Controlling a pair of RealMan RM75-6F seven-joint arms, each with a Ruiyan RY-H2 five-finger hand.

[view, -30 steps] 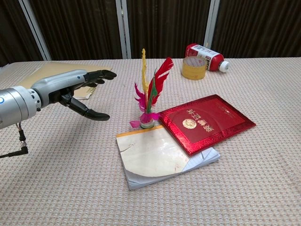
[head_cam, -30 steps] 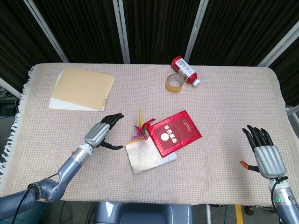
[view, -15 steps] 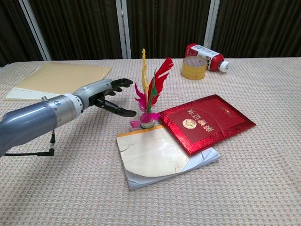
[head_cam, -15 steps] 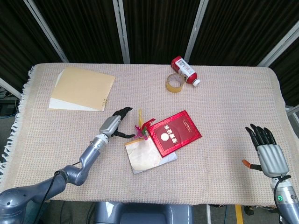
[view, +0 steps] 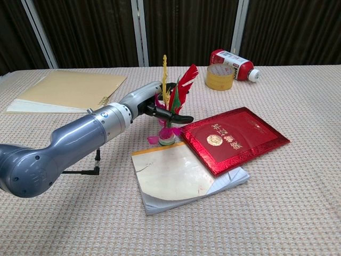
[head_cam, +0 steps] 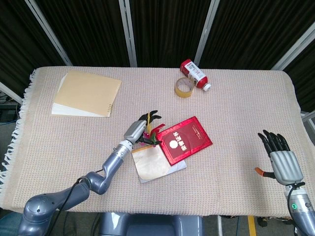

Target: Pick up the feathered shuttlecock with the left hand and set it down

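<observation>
From above, in the head view, the shuttlecock (head_cam: 148, 133) stands near the middle of the table (head_cam: 236, 118), at the corner where the red booklet (head_cam: 185, 139) overlaps the white notepad (head_cam: 155, 164). The left hand (head_cam: 139, 129) is right against it from the robot's left, dark fingers reaching around the feathers. The right hand (head_cam: 280, 160) sits well apart at the far right edge, fingers spread, holding nothing, so the left is plainly the nearer one. A roll of tape (head_cam: 183, 87) and a red bottle (head_cam: 194, 73) lie at the back, and a tan folder (head_cam: 88, 91) at the back left.

At the chest view, the shuttlecock (view: 170, 104) is upright, its long axis vertical, base on the cloth just beside the notepad (view: 184, 178). The left hand (view: 154, 105) wraps the feather stems just above the base, with the thumb across the front; whether the grip is firm I cannot tell, and the base looks not yet lifted. The coming move should be a straight lift. The red booklet (view: 234, 137) bears a gold emblem and characters too small to read; the bottle's (view: 232, 64) label is unreadable too.
</observation>
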